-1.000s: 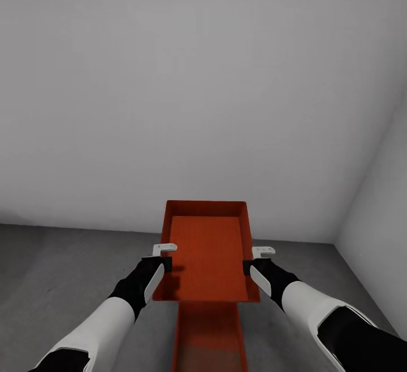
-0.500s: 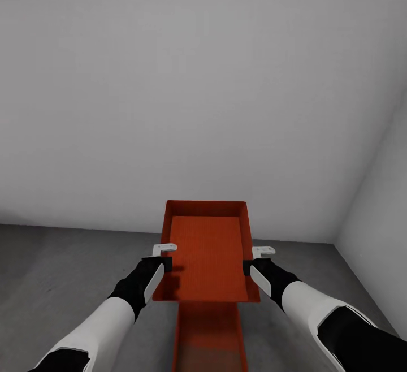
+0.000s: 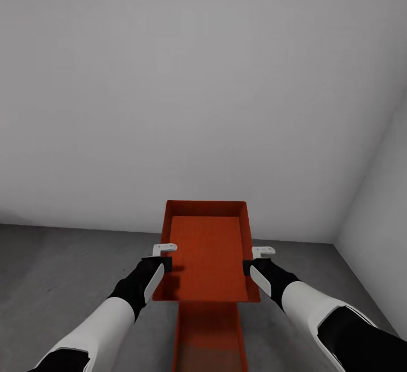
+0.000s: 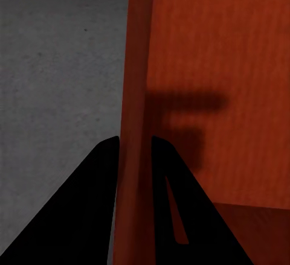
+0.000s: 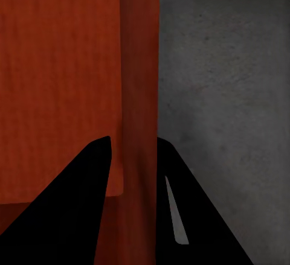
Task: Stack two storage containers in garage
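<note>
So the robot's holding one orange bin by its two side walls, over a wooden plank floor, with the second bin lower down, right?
Not quite: the floor is dark grey concrete, not wooden planks, as the head view shows. The rest holds: the left end effector and right end effector each clamp a side wall of the held bin, and the second bin sits lower.

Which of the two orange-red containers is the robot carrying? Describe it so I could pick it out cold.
Start at the white wall above the grey concrete floor. In front of it, the held container hangs between both arms, the left gripper and right gripper each clamping a side wall. The other container sits lower, ungripped.
</note>
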Motion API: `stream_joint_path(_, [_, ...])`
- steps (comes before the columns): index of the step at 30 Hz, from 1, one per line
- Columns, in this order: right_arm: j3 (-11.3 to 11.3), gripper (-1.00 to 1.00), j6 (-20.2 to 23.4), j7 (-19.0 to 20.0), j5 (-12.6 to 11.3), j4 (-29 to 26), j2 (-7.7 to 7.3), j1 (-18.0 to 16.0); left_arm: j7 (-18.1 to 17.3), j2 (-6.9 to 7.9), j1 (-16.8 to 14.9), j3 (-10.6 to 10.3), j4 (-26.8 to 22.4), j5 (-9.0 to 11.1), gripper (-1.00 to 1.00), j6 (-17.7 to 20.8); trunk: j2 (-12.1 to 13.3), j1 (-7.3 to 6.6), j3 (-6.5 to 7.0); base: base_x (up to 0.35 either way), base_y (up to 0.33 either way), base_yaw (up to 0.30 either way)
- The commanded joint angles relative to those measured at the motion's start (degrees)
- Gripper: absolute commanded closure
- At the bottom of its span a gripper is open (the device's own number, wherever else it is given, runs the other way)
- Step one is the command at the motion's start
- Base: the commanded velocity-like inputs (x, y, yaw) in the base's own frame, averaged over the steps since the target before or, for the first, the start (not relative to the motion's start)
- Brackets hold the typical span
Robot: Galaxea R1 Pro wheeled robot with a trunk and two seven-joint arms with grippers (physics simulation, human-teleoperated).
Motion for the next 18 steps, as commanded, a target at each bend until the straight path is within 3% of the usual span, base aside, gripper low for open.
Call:
stream_joint_path(1, [-2.2,1.0,0.4,-2.0,1.7,-0.2,-1.11,-0.1,0.7,0.09,0.0,0.2,-0.1,-1.0,1.0,0.7,-0.1,0.04,-0.13,0.0,0.0,0.0])
stream_joint_path(18, [-2.2,1.0,0.4,-1.9,1.7,-0.2,-1.11,-0.1,0.7,0.09,0.0,0.2,-0.1,-1.0,1.0,0.7,-0.1,0.04,-0.3,0.0,0.0,0.0])
